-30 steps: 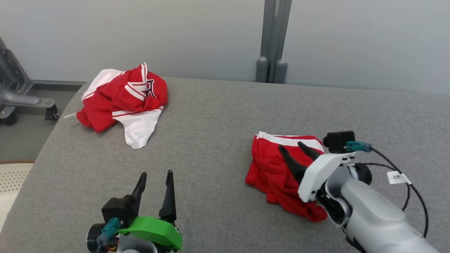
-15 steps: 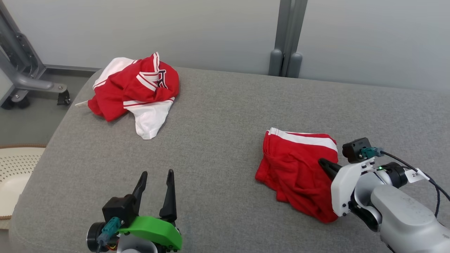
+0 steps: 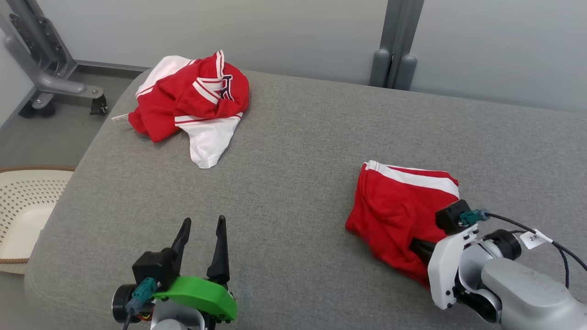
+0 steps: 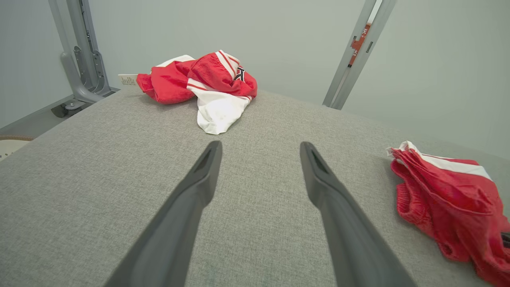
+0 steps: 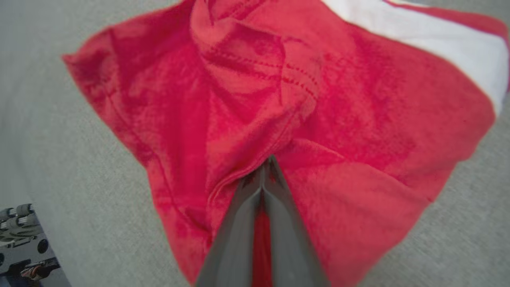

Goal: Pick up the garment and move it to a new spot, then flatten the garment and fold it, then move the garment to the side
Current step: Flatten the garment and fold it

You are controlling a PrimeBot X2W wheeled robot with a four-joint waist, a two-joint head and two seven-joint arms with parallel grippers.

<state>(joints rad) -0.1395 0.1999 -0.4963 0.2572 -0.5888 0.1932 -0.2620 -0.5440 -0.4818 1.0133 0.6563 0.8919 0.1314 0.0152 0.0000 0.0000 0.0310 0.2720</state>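
The folding step is in hand: the right gripper (image 5: 266, 167) is pinched tight on a raised fold of the red shorts (image 3: 403, 206), which lie crumpled on the right side of the grey bench (image 3: 293, 151). The next move is probably a short fold in place, and the thin pinch could slip on the way. The left gripper (image 3: 204, 220) hangs spread wide near the front edge, holding nothing, well apart from the red-and-white shirt (image 3: 192, 96).

Grey fabric surface (image 3: 293, 151): red shorts (image 3: 399, 206) right, red-white jersey (image 3: 192, 96) far left.
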